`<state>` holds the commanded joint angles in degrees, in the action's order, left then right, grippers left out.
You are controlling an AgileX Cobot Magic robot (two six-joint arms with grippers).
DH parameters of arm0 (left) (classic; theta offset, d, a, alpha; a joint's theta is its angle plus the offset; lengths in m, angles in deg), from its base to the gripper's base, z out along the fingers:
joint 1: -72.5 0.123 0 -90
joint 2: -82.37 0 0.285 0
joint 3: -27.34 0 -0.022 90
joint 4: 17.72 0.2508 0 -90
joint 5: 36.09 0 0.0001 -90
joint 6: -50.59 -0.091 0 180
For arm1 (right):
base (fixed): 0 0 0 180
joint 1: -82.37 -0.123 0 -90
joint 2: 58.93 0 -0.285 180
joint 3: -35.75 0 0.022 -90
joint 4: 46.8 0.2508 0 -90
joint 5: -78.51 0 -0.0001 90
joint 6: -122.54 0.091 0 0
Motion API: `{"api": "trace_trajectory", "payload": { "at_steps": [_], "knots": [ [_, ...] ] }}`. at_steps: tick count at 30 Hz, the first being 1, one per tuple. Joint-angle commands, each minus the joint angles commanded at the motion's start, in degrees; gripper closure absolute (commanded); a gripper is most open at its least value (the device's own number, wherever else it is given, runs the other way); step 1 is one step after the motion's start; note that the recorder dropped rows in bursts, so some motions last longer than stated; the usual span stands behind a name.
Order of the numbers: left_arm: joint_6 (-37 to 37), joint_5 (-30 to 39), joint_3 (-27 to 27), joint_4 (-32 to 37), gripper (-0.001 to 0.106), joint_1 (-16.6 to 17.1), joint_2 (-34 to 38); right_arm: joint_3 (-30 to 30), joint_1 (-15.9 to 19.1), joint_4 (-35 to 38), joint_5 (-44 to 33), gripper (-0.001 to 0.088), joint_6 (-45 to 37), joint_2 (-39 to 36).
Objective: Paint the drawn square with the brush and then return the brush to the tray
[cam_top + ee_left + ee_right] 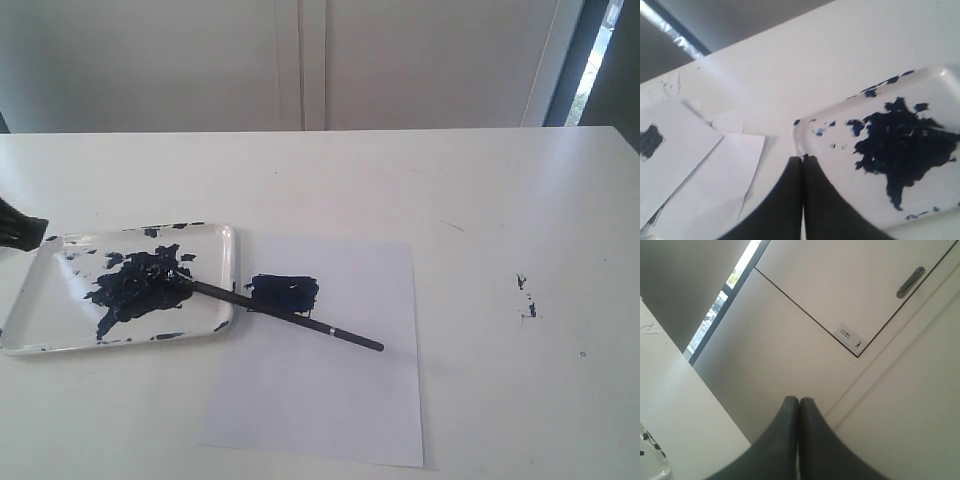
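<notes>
- Brush (285, 313) lies tip-down in the tray (100, 346), handle over the rim, skirting the drawn square (283, 291).
- I see left gripper (803, 159) and right gripper (799, 400) pressed together, empty.

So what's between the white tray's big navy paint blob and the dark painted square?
The long thin black brush lies there, crossing the white tray's rim, in the exterior view.

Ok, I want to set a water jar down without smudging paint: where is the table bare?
Bare: the far strip of table behind the tray and paper sheet, and the stretch between the sheet and the paint specks. Crowded: left of centre, where the brush lies from the tray over its rim, along the painted square's edge.
</notes>
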<state>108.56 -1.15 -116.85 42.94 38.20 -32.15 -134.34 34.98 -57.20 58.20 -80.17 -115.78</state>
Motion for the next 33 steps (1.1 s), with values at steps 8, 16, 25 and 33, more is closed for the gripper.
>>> {"api": "trace_trajectory", "payload": {
  "at_steps": [8,16,25,33],
  "knots": [
    [0.0,-0.11,0.0,0.15,0.105,0.0,0.3,0.0,0.0,0.0,-2.85,0.0868,0.0,1.5],
    [0.0,0.08,-0.1,-10.11,0.105,0.0,0.3,0.0,0.0,0.0,-6.17,0.0868,0.0,1.63],
    [0.0,8.2,-1.35,-65.68,0.105,0.0,0.3,0.0,0.0,0.0,-7.04,0.0868,0.0,1.63],
    [0.0,8.2,-1.35,-66.64,0.105,-1.24,-9.21,0.0,0.0,0.0,-6.92,0.0868,0.0,1.63]
  ]
}}
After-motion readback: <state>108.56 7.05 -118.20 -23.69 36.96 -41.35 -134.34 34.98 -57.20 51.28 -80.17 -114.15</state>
